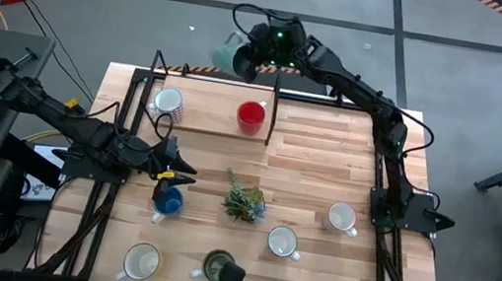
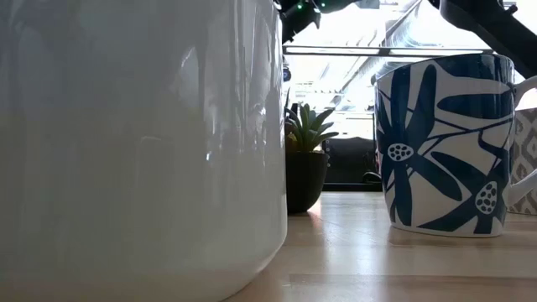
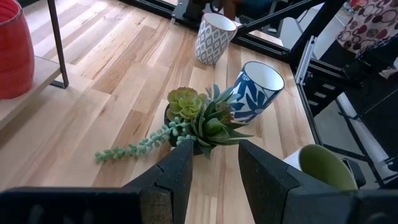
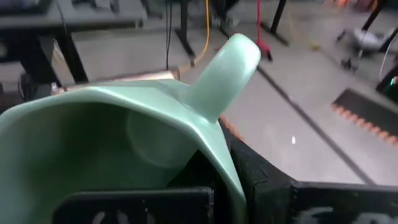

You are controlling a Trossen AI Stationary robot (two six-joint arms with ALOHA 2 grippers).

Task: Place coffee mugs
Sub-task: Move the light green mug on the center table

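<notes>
Mug first: the teal mug [image 1: 227, 56] hangs past the table's far edge, above the floor, clamped by its rim in the right gripper [image 1: 252, 53] — tipped on its side, mouth toward the wrist camera, its handle [image 4: 225, 65] jutting outward. The left gripper [image 1: 177, 165] hovers over the blue mug [image 1: 167, 200] beside the spiky plant [image 1: 244, 200], fingers [image 3: 177, 174] parted and holding nothing. In the low view a white mug [image 2: 138, 143] blocks most of the table — only a blue-patterned mug [image 2: 445, 144] and the potted plant show clearly.
</notes>
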